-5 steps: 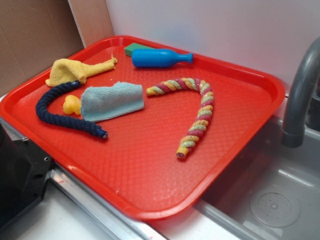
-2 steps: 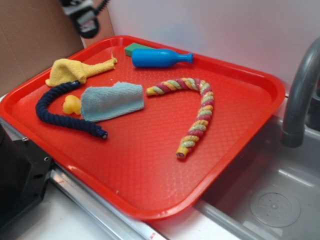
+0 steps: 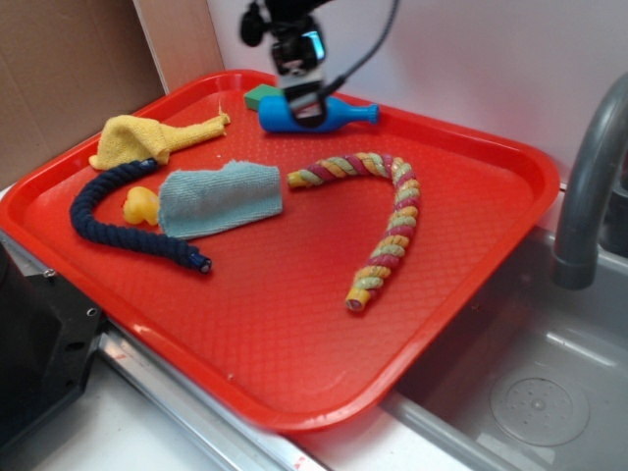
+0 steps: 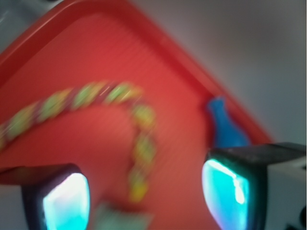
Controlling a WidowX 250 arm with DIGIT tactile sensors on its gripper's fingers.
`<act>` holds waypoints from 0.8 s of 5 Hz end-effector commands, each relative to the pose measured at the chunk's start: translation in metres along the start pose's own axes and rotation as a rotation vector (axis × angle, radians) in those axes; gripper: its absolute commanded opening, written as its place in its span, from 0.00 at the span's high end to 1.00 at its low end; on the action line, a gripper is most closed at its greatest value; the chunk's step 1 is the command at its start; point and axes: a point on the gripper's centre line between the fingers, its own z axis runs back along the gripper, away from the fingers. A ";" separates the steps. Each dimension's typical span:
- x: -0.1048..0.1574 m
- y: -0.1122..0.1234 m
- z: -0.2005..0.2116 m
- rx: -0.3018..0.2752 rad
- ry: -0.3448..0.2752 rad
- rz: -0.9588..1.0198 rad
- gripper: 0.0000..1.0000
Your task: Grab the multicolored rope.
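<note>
While the gripper (image 3: 306, 106) hangs over the far side of the red tray (image 3: 471, 255), in front of the blue bottle (image 3: 329, 114), the multicolored rope (image 3: 388, 221) lies untouched on the tray floor, nearer the camera than the bottle and well apart from the fingers (image 3: 294, 103). The rope bends like a hook: one end points toward the blue cloth (image 3: 221, 198), the arc passes just below the bottle, and the long leg runs down toward the tray's near edge. In the blurred wrist view the fingers (image 4: 64, 201) stand wide apart with nothing between them, and the rope (image 4: 96, 103) curves across the tray beyond them, its one end reaching down into the gap between the pads; the bottle (image 4: 225, 129) shows just above the right-hand finger. Left of the bottle lie a yellow cloth (image 3: 147, 139), a navy rope (image 3: 108, 221) and a small yellow toy (image 3: 140, 206).
</note>
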 end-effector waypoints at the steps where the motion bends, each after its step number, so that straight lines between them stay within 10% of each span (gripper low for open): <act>1: 0.024 0.010 -0.034 -0.013 -0.024 -0.004 0.00; 4: -0.005 -0.017 -0.030 0.034 0.025 0.015 0.00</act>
